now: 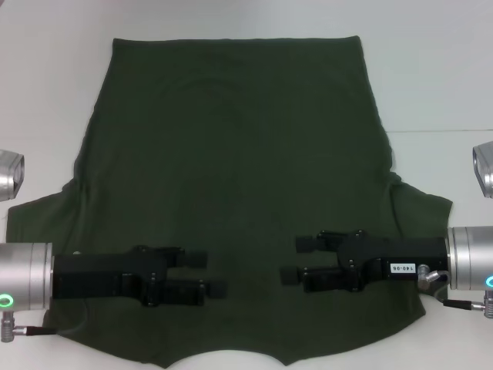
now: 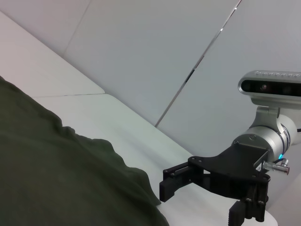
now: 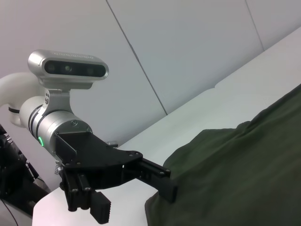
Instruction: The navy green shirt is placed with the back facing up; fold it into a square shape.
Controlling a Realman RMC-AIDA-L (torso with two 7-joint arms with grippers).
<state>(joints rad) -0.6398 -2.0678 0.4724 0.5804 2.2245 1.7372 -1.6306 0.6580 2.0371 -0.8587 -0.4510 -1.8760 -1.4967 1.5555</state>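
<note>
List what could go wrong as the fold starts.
Both grippers, left and right, hover open over the middle of the shirt, near the collar end. Closing there might bunch fabric instead of catching an edge. The sleeves lie spread out, so a fold may come out uneven.

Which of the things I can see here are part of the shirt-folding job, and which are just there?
Part of the job: navy green shirt; left gripper, open, over the shirt; right gripper, open, over the shirt.

Just there: white table.
</note>
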